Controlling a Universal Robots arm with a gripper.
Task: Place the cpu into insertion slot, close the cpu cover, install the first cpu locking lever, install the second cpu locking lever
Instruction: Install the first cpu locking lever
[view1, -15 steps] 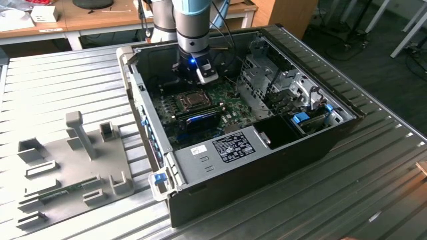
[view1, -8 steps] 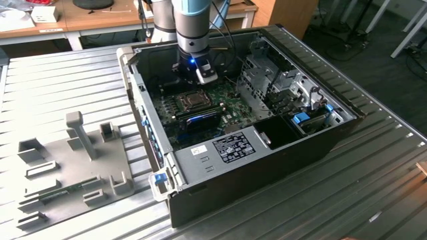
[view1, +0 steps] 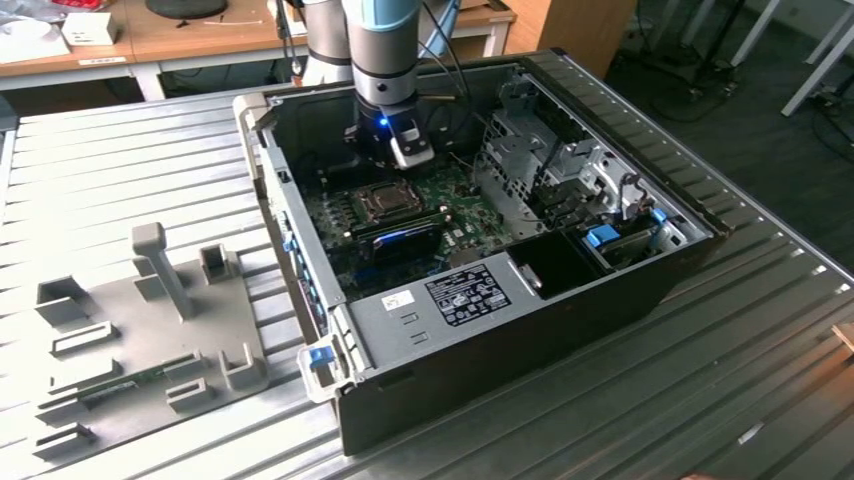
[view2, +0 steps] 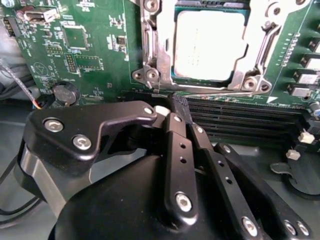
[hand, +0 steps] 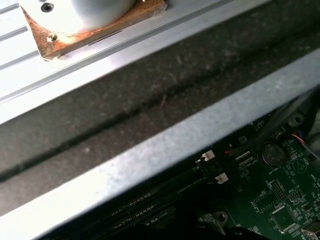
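The cpu (view2: 210, 45), a dull silver square, lies in the insertion slot (view1: 387, 201) on the green board inside the open computer case. The cpu cover (view2: 156, 55), a shiny metal frame, lies flat around the chip's edges. A thin metal lever rod (view2: 225, 93) runs along the socket edge nearest my gripper. My gripper (view2: 180, 107) hangs just off that edge, over the black memory slots (view2: 245, 112), its black fingers (view2: 175, 145) pressed together with nothing between them. In the exterior view my gripper (view1: 407, 155) sits beside the socket's far edge.
The case walls (hand: 165, 145) close in on all sides, with a drive cage (view1: 534, 150) at the exterior view's right. A coin battery (view2: 65, 92) and loose wires lie near the gripper. A grey fixture plate (view1: 134, 340) rests on the ribbed metal table at the exterior view's left.
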